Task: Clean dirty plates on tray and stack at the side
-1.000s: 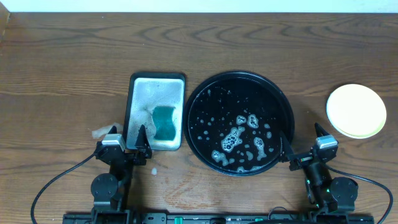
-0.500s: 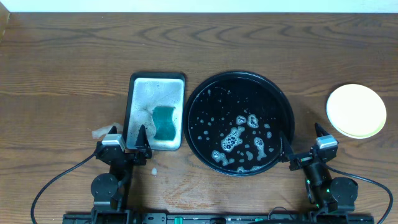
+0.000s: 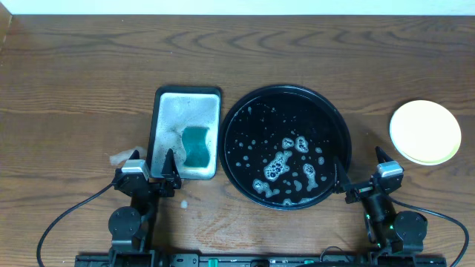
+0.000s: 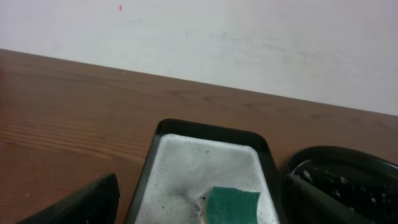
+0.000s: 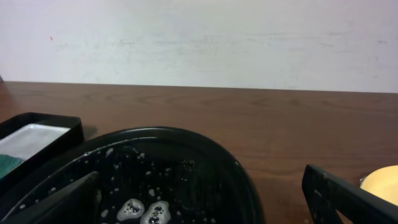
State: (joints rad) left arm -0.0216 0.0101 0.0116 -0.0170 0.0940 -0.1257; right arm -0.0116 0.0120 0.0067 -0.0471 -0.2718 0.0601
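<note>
Overhead, the plates (image 3: 425, 131) sit stacked right of the sudsy tray (image 3: 286, 87), nearest the right arm (image 3: 390, 174); both arms' jaws gape wide, empty.

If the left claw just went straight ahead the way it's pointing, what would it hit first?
Probably the white wall: it lies directly ahead, beyond the rectangular tray holding the teal sponge, framed by the open fingers of the left claw. The claw sits too high to strike the rim.

Robot lab bench, wood-grain table (image 3: 74, 74) against bare white wall (image 4: 249, 43), two arm bases (image 3: 125, 221) along its edge
</note>
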